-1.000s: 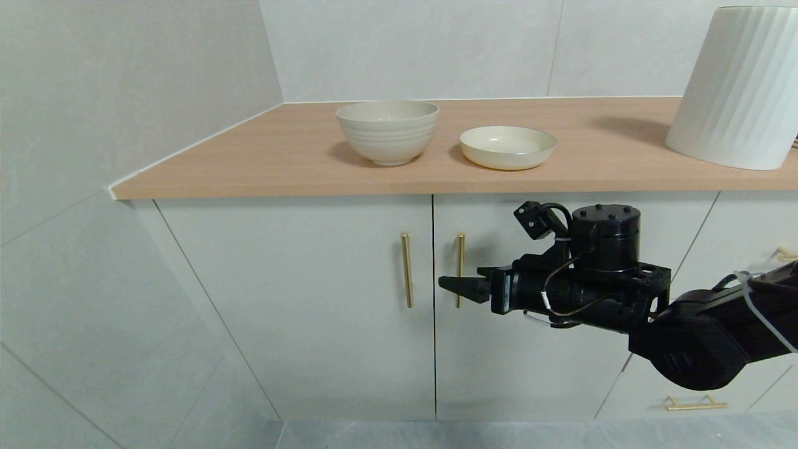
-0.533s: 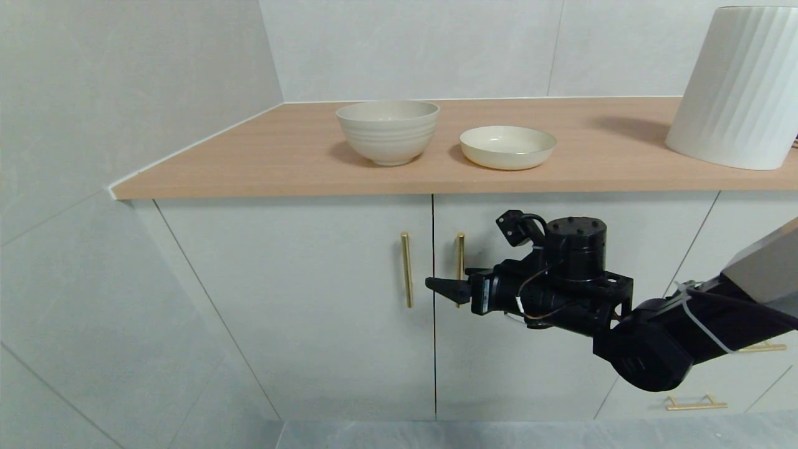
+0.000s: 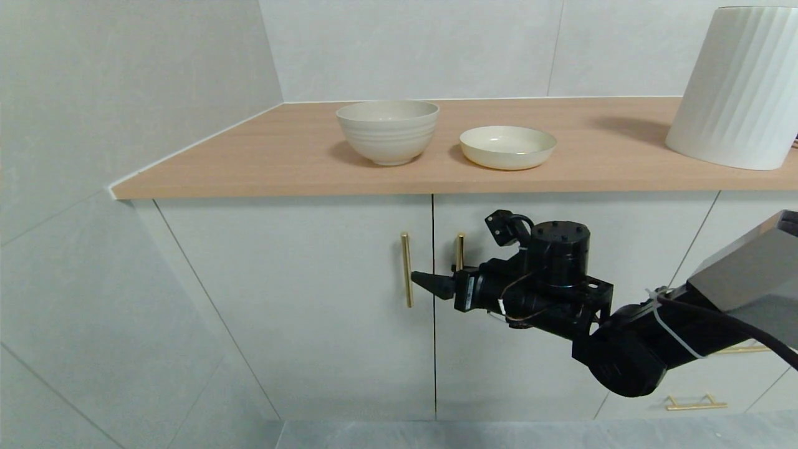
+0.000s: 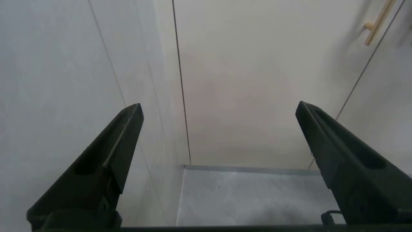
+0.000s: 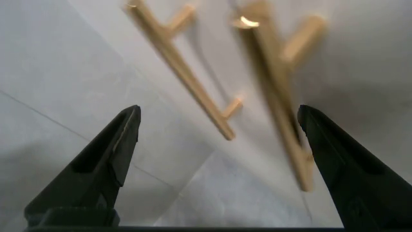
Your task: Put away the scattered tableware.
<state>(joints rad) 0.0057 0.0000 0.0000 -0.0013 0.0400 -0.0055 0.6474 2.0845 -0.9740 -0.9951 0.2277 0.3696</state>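
Observation:
A deep cream bowl point(image 3: 388, 131) and a shallow cream dish point(image 3: 507, 146) stand side by side on the wooden counter point(image 3: 262, 168). Below the counter edge, my right gripper point(image 3: 429, 282) hangs in front of the closed cabinet doors. Its tip sits between the left door's brass handle point(image 3: 406, 269) and the right door's handle point(image 3: 460, 244). In the right wrist view the right gripper point(image 5: 217, 116) is open, with both brass handles point(image 5: 187, 71) point(image 5: 277, 96) close ahead between its fingers. My left gripper point(image 4: 219, 113) is open and holds nothing, facing a cabinet panel low near the floor.
A tall white ribbed cylinder point(image 3: 739, 87) stands on the counter at the right, near the front edge. A tiled wall point(image 3: 93, 125) closes off the left side. More brass handles point(image 3: 695, 404) sit on the lower fronts to the right. Grey floor point(image 4: 251, 200) lies below.
My right arm has moved left and slightly down toward the cabinet doors. Its tip has passed the right door's handle and now sits between the two handles. The bowl and dish are unmoved.

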